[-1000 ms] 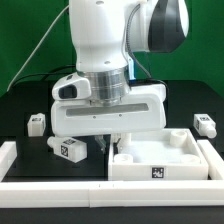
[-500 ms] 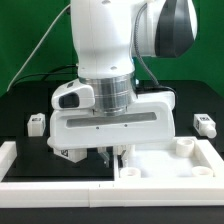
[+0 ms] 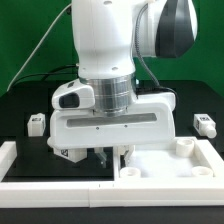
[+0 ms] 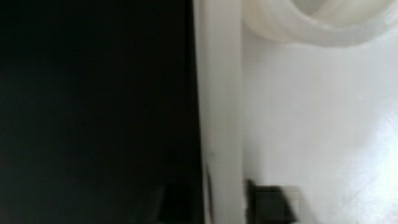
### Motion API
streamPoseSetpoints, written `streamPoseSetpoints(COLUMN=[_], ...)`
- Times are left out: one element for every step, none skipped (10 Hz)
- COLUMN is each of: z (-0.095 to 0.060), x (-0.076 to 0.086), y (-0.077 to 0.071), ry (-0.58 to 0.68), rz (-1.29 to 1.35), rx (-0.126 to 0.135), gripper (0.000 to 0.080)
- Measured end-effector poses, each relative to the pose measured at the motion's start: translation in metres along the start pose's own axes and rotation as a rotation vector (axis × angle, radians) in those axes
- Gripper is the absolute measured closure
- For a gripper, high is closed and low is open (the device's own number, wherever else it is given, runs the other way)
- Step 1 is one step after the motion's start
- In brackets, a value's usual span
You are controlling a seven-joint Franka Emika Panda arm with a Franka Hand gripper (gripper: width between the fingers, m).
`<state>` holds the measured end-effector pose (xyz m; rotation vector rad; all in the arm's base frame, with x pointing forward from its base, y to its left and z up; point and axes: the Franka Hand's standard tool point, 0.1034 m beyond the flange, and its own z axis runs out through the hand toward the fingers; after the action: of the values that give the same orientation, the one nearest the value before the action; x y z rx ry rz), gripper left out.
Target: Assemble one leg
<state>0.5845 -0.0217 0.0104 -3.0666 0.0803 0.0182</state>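
Note:
My gripper (image 3: pixel 112 156) is down at the table, at the left edge of the large white square panel (image 3: pixel 160 163). In the wrist view the two dark fingers (image 4: pixel 178 205) stand on either side of the panel's raised rim (image 4: pixel 219 110), and the gripper (image 4: pixel 222 205) is opening a little. A round socket (image 4: pixel 338 20) of the panel shows ahead. One leg (image 3: pixel 36 124) lies at the exterior view's left and another (image 3: pixel 205 125) at its right. A third tagged leg (image 3: pixel 66 155) lies half hidden under the hand.
A white raised border (image 3: pixel 60 190) runs along the table's front and up its left side (image 3: pixel 8 150). The black table (image 3: pixel 30 100) lies behind. The panel has round sockets at its corners (image 3: pixel 182 147).
Since a second ago the hand has moved along the panel's left edge and now covers most of the nearby leg. Over the last half second the fingers have parted a little.

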Motion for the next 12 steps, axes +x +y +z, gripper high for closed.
streamPoseSetpoints(z=[-0.002, -0.013, -0.030, -0.051, -0.068, -0.076, -0.074, -0.072, -0.073, -0.072, -0.072, -0.070], x=[0.000, -0.003, -0.009, -0.017, -0.028, -0.037, -0.037, -0.037, -0.037, -0.037, -0.040, -0.055], y=[0.001, 0.004, 0.005, 0.008, 0.012, 0.013, 0.013, 0.014, 0.013, 0.014, 0.017, 0.033], ry=[-0.003, -0.015, -0.035, -0.039, -0.028, -0.025, -0.028, -0.030, -0.029, -0.030, -0.033, -0.050], rz=[0.002, 0.009, 0.003, 0.008, 0.018, 0.027, 0.027, 0.027, 0.027, 0.027, 0.022, 0.009], rx=[0.001, 0.009, 0.016, 0.028, 0.034, 0.040, 0.038, 0.037, 0.038, 0.038, 0.038, 0.038], gripper=[0.0468, 0.0332, 0.0332, 0.0192, 0.0163, 0.0163, 0.0152, 0.0151, 0.0151, 0.0151, 0.0151, 0.0151])
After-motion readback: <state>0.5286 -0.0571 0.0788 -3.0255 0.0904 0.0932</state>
